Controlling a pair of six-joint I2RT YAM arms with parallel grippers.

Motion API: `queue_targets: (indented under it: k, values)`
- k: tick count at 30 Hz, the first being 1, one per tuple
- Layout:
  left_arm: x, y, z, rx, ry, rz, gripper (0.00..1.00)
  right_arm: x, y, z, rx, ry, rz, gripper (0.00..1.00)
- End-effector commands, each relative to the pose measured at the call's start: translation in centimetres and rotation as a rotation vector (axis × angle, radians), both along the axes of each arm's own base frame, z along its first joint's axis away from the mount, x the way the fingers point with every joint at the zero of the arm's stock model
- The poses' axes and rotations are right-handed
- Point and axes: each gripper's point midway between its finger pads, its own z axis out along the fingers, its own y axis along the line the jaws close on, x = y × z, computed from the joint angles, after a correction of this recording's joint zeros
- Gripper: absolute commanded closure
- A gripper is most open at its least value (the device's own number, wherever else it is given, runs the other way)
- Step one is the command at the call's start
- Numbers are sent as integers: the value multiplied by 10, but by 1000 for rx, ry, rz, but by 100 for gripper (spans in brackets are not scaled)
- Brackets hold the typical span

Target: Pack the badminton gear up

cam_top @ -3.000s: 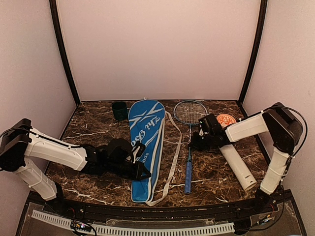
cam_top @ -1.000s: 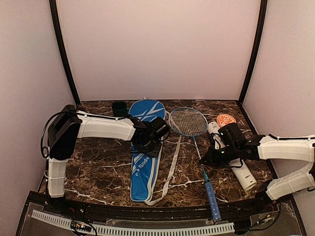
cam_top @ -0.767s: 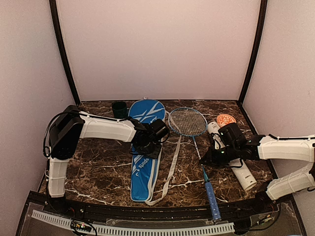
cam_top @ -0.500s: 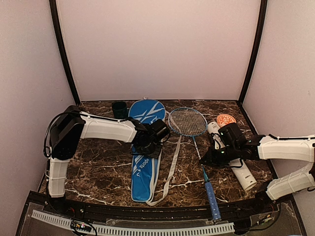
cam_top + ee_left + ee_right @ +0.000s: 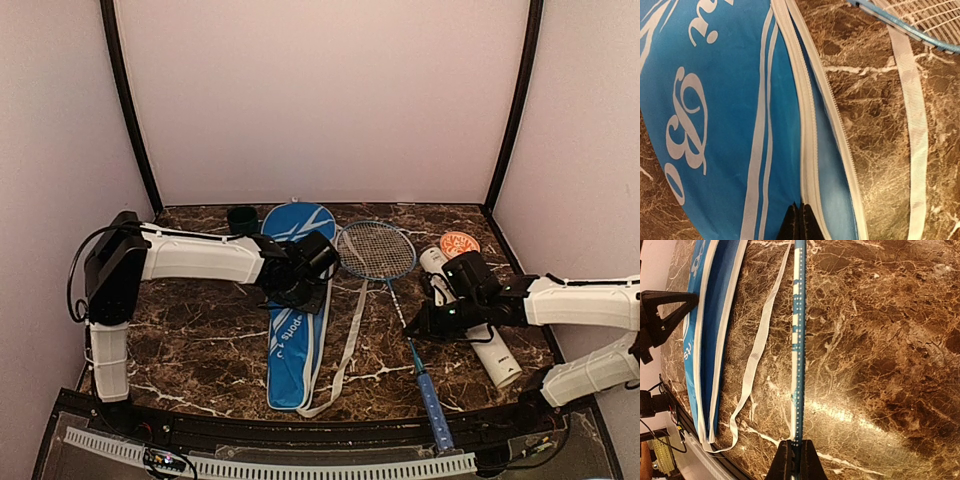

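The blue racket bag (image 5: 293, 330) with white lettering lies in the middle of the table. My left gripper (image 5: 300, 276) is shut on its white zip edge, as the left wrist view (image 5: 800, 221) shows, and the bag (image 5: 715, 120) gapes a little there. One racket lies right of the bag, its head (image 5: 375, 250) at the bag's top and its blue handle (image 5: 430, 405) near the front edge. My right gripper (image 5: 416, 326) is shut on the racket's thin shaft. The long white tube (image 5: 482, 340) lies behind the right gripper. The shuttlecocks and a second racket are out of view.
A small dark cup (image 5: 241, 222) stands at the back left of the bag. An orange round lid (image 5: 459, 243) lies at the back right. The bag's white strap (image 5: 352, 330) trails between bag and racket. Walls close in the back and sides.
Since 3 s ago both arms have shifted and the racket has swung its handle toward the front edge. In the last second the racket head has moved slightly left and the left gripper has edged left.
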Motion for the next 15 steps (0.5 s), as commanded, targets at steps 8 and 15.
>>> queue_targets:
  k: [8, 15]
  values:
    - [8, 5, 53, -220, -58, 35, 100, -32, -2, 12, -10, -8, 97, 100]
    - [8, -2, 70, -295, -83, 20, 100, -63, 6, 1, -23, 46, 168, 100]
